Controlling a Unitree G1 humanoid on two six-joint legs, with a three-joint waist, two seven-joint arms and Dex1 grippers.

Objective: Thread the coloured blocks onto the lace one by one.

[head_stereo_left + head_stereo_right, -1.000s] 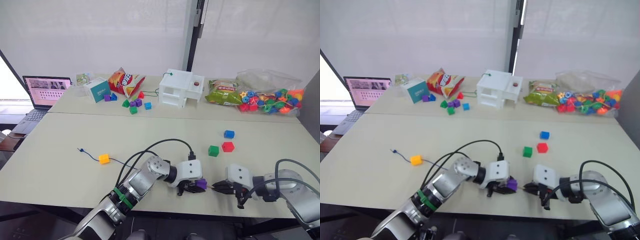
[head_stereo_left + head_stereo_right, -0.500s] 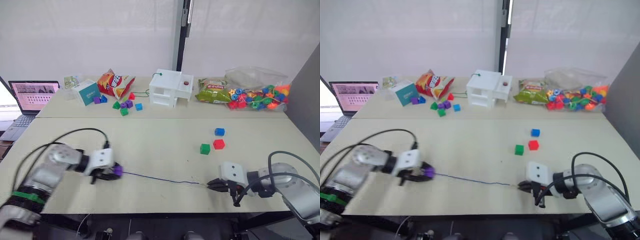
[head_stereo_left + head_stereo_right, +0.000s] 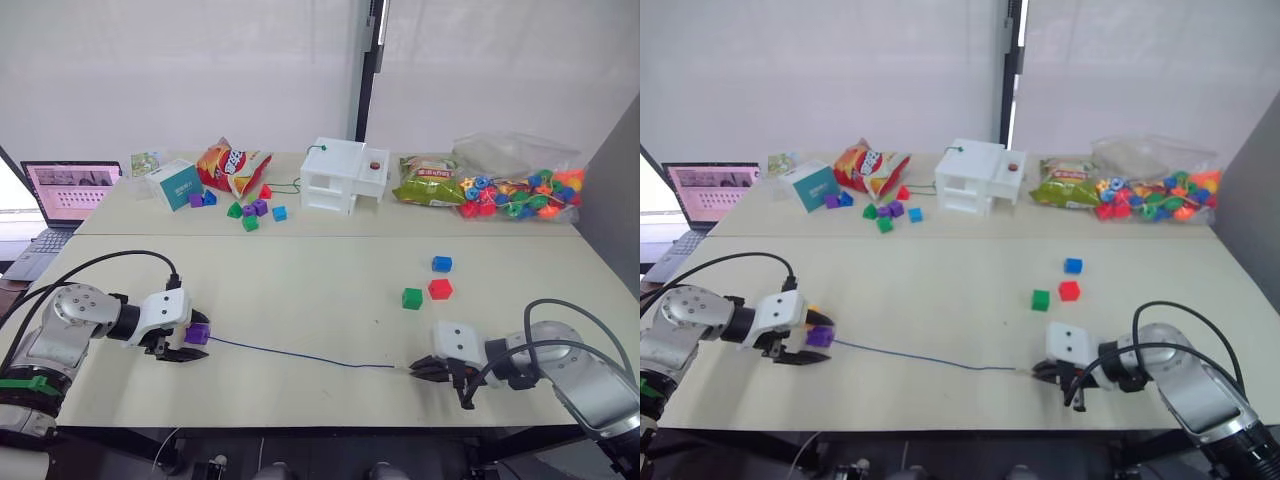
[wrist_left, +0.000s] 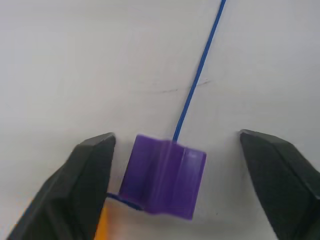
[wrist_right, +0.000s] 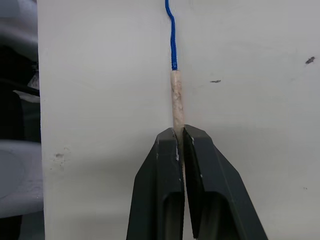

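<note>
The purple block (image 4: 163, 182) sits on the table, threaded on the dark-blue lace (image 3: 300, 355). It lies between the wide-open fingers of my left gripper (image 3: 193, 341), touching neither finger (image 4: 87, 185). A sliver of the yellow-orange block (image 4: 102, 229) shows just behind it. The lace runs right across the table to its pale stiff tip (image 5: 176, 100), which my right gripper (image 5: 179, 131) is shut on near the front edge. The green block (image 3: 411, 298), red block (image 3: 438, 289) and blue block (image 3: 441, 264) lie loose at centre right.
Along the back table stand a laptop (image 3: 65, 192), a teal box (image 3: 180, 182), a snack bag (image 3: 232, 165), several small coloured pieces (image 3: 250, 210), a white toy house (image 3: 342, 176), a green snack bag (image 3: 430, 182) and a bag of bright beads (image 3: 520, 190).
My left gripper carried the purple block leftward along the lace, drawing the lace out straight, and has now opened, leaving the block on the table. The right gripper still holds the tip.
</note>
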